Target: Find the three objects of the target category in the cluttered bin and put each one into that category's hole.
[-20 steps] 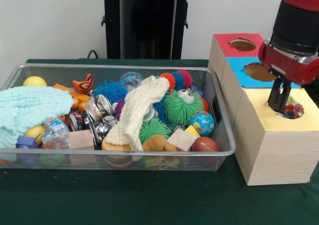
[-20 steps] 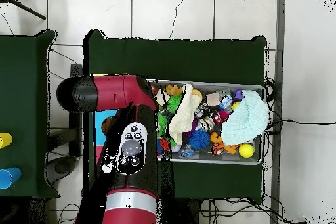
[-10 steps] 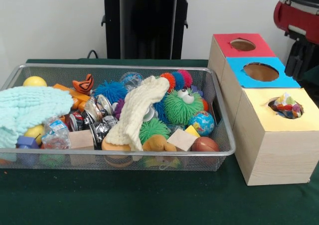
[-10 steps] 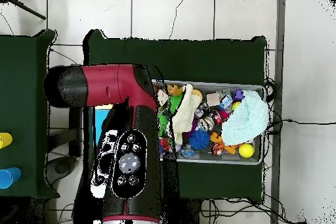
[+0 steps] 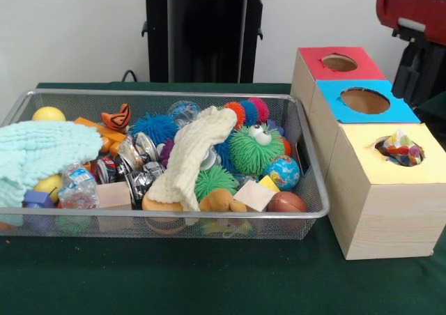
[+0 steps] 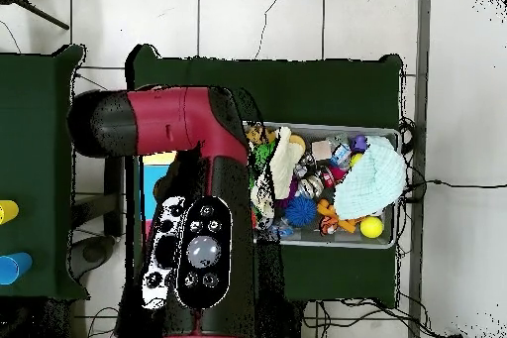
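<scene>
Over at the yellow box [image 5: 387,189], a crumpled multicoloured toy [image 5: 400,148] sat in its hole; the arm [image 5: 418,36] had lifted away. Whether its end effector was open, I couldn't tell.

Red and black arm [image 5: 411,22] at the upper right corner of the front view, cut off by the frame edge. In the overhead view, fills the lower left centre: red elbow link [image 6: 158,121] lying across, black forearm with button panel [image 6: 203,255] running down toward the bottom edge. Gripper probably hidden beneath; fingers not discernible.
</scene>
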You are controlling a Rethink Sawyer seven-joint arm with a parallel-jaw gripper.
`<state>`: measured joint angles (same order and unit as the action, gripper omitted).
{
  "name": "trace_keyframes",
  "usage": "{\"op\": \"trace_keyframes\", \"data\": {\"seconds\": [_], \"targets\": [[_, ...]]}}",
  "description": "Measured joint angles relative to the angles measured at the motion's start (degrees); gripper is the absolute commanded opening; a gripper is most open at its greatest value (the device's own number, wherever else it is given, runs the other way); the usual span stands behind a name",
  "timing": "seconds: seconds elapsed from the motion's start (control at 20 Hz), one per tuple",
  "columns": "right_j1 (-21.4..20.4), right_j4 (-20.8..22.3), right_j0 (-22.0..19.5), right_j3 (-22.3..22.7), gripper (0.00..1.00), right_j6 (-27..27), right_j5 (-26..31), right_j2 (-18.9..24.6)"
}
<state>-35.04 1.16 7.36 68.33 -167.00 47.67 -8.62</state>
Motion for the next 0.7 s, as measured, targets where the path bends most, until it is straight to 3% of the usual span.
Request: {"op": "trace_keyframes", "data": {"seconds": [0.7], "targets": [[0.2, 5.6, -2.3, -0.4, 0.0, 0.0, -0.2, 0.0]]}}
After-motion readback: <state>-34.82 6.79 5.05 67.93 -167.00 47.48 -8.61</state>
